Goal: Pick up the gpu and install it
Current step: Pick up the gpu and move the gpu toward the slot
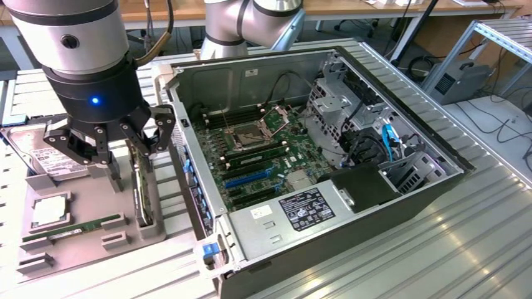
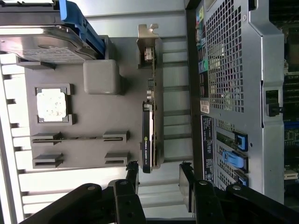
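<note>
In the exterior view, the gripper is seen low over a grey holder tray on the bench, beside the open computer case. Its fingers are spread wide and nothing is clamped between them. The gpu is stood on edge in a slot at the tray's side nearest the case, just below the fingers. A hard drive, a processor chip and a RAM stick are lodged elsewhere in the tray.

In the wrist view, the gpu is seen edge-on as a thin dark strip, with its silver bracket at the end farther from the gripper. The two fingers are parted, and the gap between them is roughly lined up with the card's near end; no contact can be made out.

The card is judged light and stiff, but thin and fragile, with exposed parts on its faces. A hold across its thickness, on the upper free edge near the middle, is judged soundest. The connector edge seated in the slot is best left untouched, and only moderate squeeze is called for.
</note>
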